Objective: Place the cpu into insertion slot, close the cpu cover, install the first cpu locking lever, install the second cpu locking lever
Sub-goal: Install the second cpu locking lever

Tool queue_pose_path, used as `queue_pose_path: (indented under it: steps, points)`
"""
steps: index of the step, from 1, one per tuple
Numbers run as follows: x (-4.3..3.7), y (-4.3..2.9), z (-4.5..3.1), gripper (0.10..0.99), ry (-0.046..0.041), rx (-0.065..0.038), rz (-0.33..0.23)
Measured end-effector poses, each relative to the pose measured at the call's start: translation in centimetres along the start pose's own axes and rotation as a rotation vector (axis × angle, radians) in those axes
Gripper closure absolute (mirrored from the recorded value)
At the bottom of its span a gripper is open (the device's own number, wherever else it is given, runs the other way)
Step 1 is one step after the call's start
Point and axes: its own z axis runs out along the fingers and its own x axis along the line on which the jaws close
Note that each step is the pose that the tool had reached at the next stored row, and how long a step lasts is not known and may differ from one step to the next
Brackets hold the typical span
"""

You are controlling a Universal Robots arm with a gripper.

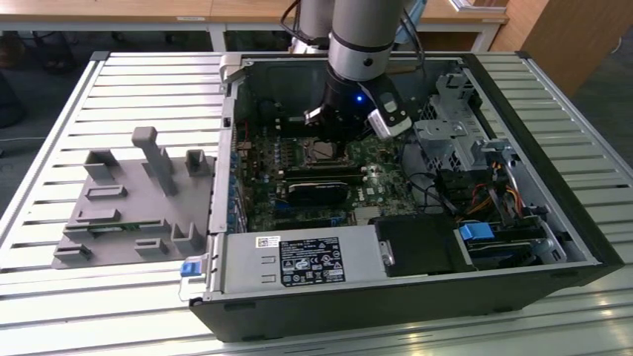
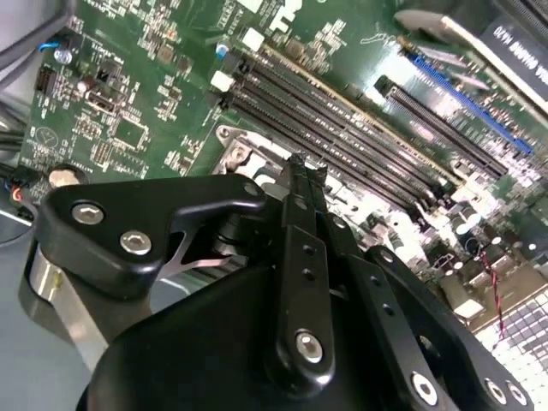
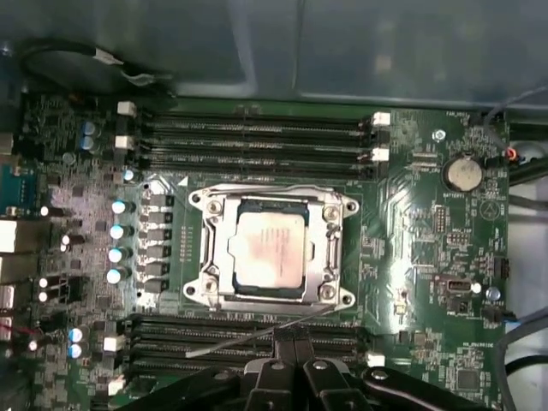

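The cpu (image 3: 270,248), a silvery-beige square, lies flat in the insertion slot (image 3: 271,294) at the middle of the green motherboard. The cpu cover (image 3: 221,253), a silvery frame, lies closed over it, and the chip shows through its cut-out. A thin metal locking lever (image 3: 248,336) runs slantwise along the side of the socket nearest my gripper and over the memory slots. My gripper (image 3: 295,349) is shut, its black fingers (image 2: 300,184) pressed together with nothing visible between them, just above the board by that side of the socket. In the exterior view the gripper (image 1: 327,132) hangs over the socket inside the open case.
Memory slots (image 3: 257,137) flank the socket on two sides. A black card (image 1: 316,189), a power supply (image 1: 296,263), a drive cage (image 1: 450,141) and cables (image 1: 494,200) crowd the case. A grey fixture (image 1: 129,200) stands on the slatted table at the exterior view's left.
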Motion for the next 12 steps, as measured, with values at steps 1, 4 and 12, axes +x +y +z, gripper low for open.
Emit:
queue_pose_path:
  steps: [1, 4, 12]
  points:
    - [0.15, 0.00, 0.03, 0.969, -0.0001, -0.001, 0.000]
    - [0.87, 0.01, 0.10, 0.969, -0.0001, -0.001, 0.000]
    - [2.83, 0.04, 0.58, 0.969, 0.0000, -0.003, 0.000]
